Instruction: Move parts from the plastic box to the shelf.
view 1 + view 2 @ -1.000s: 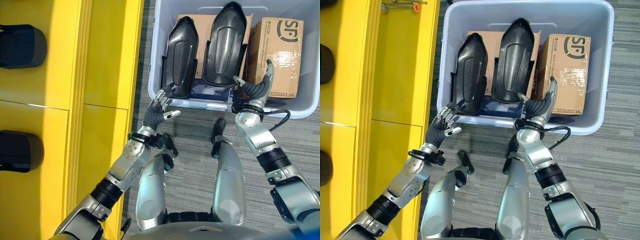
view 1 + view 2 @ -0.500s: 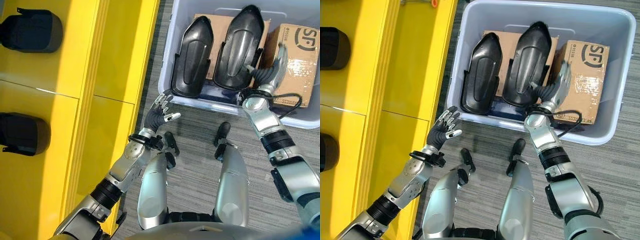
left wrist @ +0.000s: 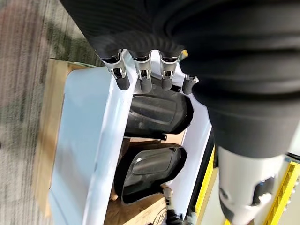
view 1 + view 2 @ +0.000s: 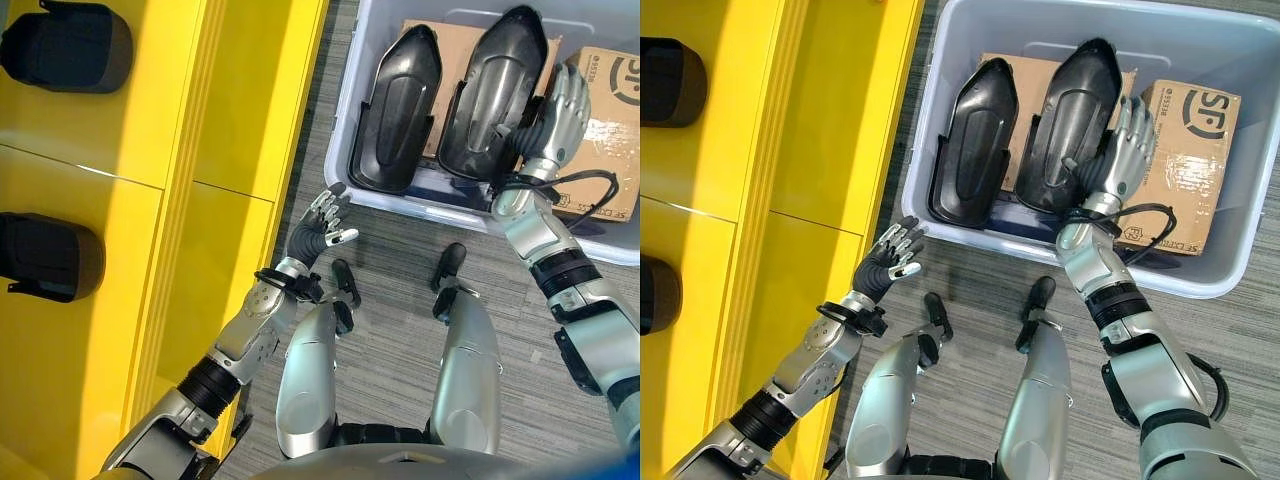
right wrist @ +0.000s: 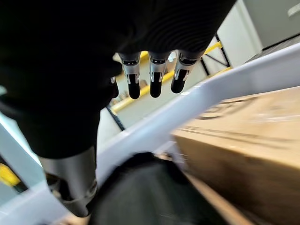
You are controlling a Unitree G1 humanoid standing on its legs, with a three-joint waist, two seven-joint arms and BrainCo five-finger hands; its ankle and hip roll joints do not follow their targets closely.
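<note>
Two long black moulded parts stand side by side in the pale plastic box: the left part and the right part. My right hand is inside the box, open, with straight fingers against the right part's right edge, next to a cardboard carton. My left hand hovers open over the floor just outside the box's near left corner, touching nothing. On the yellow shelf at the left lie two more black parts.
A second carton lies flat under the two parts in the box. The shelf's yellow front rail runs close beside the box's left wall. Grey carpet lies between shelf and box.
The camera has shifted. My right hand has reached up from the box's near rim into the box, up to the right part's edge. The left hand has drawn slightly away from the box.
</note>
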